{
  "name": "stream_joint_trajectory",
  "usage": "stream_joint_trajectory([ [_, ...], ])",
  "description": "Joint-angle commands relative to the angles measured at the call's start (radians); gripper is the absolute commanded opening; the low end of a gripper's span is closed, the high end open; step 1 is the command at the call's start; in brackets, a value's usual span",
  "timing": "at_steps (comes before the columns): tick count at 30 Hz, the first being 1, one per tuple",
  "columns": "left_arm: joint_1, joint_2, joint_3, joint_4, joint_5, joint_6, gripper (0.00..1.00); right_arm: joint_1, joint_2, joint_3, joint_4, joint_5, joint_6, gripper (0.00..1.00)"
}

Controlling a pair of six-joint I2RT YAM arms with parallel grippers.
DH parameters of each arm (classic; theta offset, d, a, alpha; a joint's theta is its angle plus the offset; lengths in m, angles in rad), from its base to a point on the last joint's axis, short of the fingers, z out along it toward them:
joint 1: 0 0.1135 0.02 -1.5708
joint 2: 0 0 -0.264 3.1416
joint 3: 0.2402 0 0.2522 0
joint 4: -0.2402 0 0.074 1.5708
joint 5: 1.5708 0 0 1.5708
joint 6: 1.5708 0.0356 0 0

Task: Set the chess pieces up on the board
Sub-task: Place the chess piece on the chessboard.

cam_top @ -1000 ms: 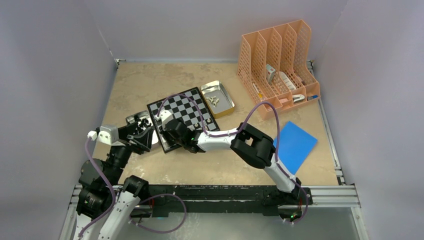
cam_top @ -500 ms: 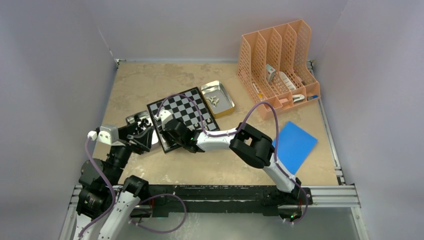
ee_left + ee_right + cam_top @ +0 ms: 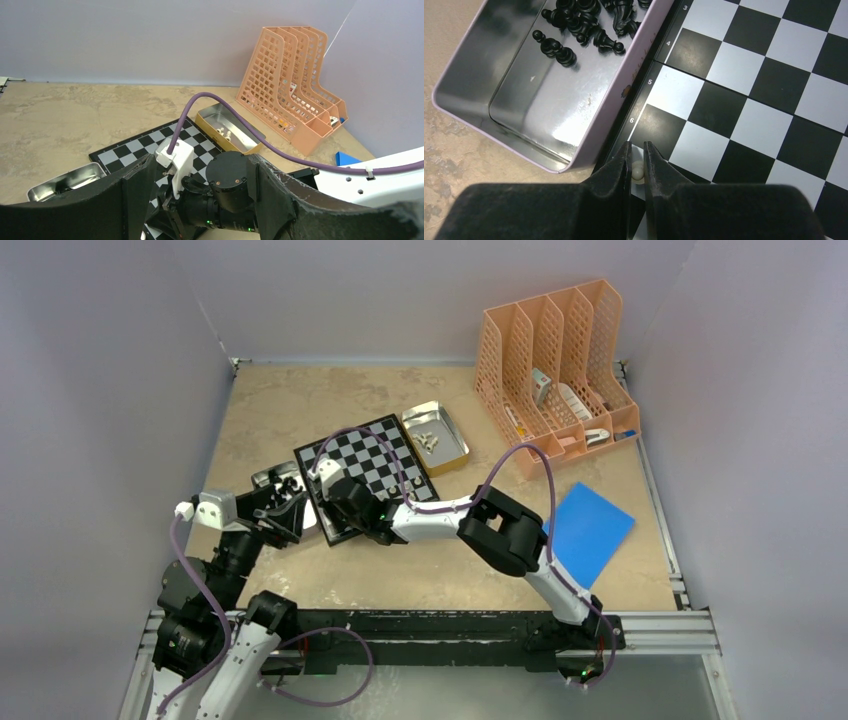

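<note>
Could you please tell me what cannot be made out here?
Pale piece in the right gripper: right wrist view, fingers hide all but its top.
Board, near squares: top view, right arm covers them.
Pieces in the gold tray: top view, too small to name.

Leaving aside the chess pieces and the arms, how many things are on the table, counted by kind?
metal trays: 2
board: 1
orange file rack: 1
blue sheet: 1
total: 5
</note>
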Motion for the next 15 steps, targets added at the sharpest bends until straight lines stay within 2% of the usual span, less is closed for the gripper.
stream_joint_trajectory([
  [1, -0.003, -0.004, 0.004, 0.031, -0.009, 0.002, 0.66, 0.006, 0.014, 0.05, 0.02, 0.012, -0.012, 0.14],
  [15, -0.003, -0.003, 0.004, 0.029, -0.012, 0.002, 0.66, 0.007, 0.007, 0.047, 0.012, 0.016, -0.011, 0.18],
])
